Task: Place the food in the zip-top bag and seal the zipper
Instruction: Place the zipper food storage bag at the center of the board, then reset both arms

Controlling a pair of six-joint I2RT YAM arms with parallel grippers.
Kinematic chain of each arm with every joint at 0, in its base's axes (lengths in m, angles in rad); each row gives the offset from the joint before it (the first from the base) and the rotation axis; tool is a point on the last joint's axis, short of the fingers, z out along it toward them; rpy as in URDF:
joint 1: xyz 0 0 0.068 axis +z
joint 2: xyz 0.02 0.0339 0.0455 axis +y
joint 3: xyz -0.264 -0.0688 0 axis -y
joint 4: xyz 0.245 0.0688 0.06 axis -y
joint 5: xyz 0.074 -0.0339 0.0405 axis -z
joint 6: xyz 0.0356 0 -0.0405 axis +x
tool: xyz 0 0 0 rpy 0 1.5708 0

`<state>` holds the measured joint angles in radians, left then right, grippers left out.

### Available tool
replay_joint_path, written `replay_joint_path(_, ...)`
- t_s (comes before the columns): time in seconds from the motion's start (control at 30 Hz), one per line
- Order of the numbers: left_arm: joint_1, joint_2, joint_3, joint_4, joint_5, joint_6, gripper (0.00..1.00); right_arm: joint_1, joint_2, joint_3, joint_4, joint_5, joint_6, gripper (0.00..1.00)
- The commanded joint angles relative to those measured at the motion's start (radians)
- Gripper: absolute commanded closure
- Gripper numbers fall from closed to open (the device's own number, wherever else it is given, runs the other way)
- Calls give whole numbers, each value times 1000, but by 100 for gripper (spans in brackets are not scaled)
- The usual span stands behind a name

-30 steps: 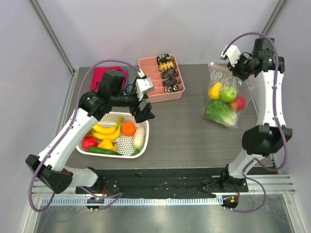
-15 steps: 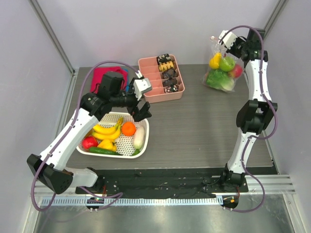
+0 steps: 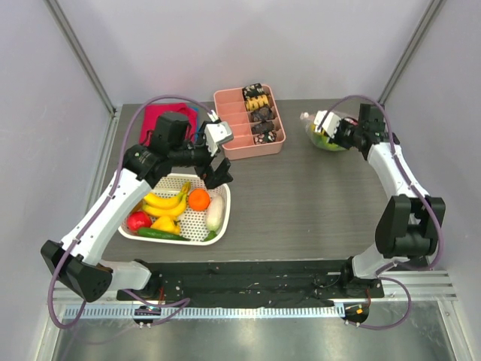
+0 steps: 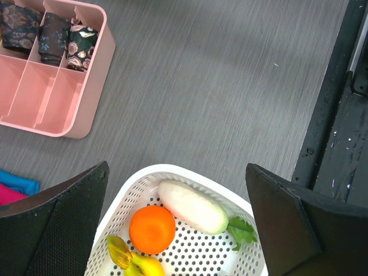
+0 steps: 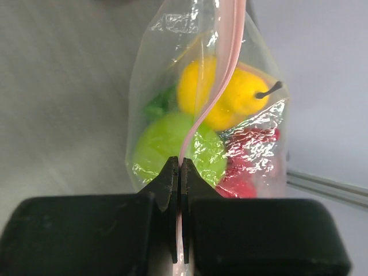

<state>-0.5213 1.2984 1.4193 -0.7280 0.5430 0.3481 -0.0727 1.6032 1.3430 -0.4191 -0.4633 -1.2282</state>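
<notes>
The clear zip-top bag [image 3: 319,136] sits at the back right of the table. In the right wrist view, the bag [image 5: 150,86] holds a yellow fruit [image 5: 244,95], a green apple [image 5: 158,150], a red fruit [image 5: 253,158] and some green leaf. My right gripper [image 5: 179,167] is shut on the pink zipper strip [image 5: 223,72], and in the top view the gripper [image 3: 340,135] is at the bag's right side. My left gripper [image 3: 218,173] is open and empty, hovering above the white basket; in the left wrist view, the gripper [image 4: 178,224] is over an orange [image 4: 152,229] and a white radish [image 4: 192,206].
The white mesh basket [image 3: 219,226] at front left holds bananas [image 3: 164,201], an orange, a radish, a red fruit, a yellow pepper and a cucumber. A pink compartment tray [image 3: 234,144] with snacks stands at the back centre. Red and blue cloths [image 3: 152,119] lie at back left.
My right arm has swung the filled bag up off the table, then lowered it to the back right of the table. My left gripper has barely moved.
</notes>
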Motion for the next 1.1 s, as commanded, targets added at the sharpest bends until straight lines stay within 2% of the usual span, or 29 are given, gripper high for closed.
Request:
replay_joint_path(0.0, 6, -37, -11, 18, 18, 8, 0, 8, -113, -198, 2, -31, -33, 99)
replay_joint_path(0.2, 6, -59, -37, 22, 18, 5, 0, 8, -91, -340, 29, 40, -62, 98)
replay_joint_path(0.47, 6, -50, -49, 29, -18, -9, 0, 11, 110, -176, 140, 87, 93, 99)
replay_joint_path(0.57, 12, -44, -60, 22, -67, -58, 0, 13, 84, -153, 134, 95, 107, 99)
replay_joint_path(0.67, 23, -44, -80, 9, -83, -106, 0, 11, 29, -217, 97, 100, 66, 97)
replay_joint_path(0.73, 33, -45, -89, 10, -98, -147, 0, 11, -44, -269, 42, 86, 50, 84)
replay_joint_path(0.77, 38, -45, -92, 12, -100, -164, 0, 11, -73, -286, 27, 78, 50, 71)
replay_joint_path(0.83, 63, -42, -88, 13, -95, -208, 0, 11, -169, -330, -26, 45, 49, 56)
replay_joint_path(0.87, 72, -39, -82, 13, -97, -219, 0, 11, -201, -344, -43, 32, 56, 41)
replay_joint_path(0.97, 112, -16, -44, -17, -101, -268, 0, 13, -336, -372, -102, -17, 114, 26)
replay_joint_path(1.07, 152, 38, 30, -102, -110, -310, 0, 13, -445, -351, -161, -52, 211, 19)
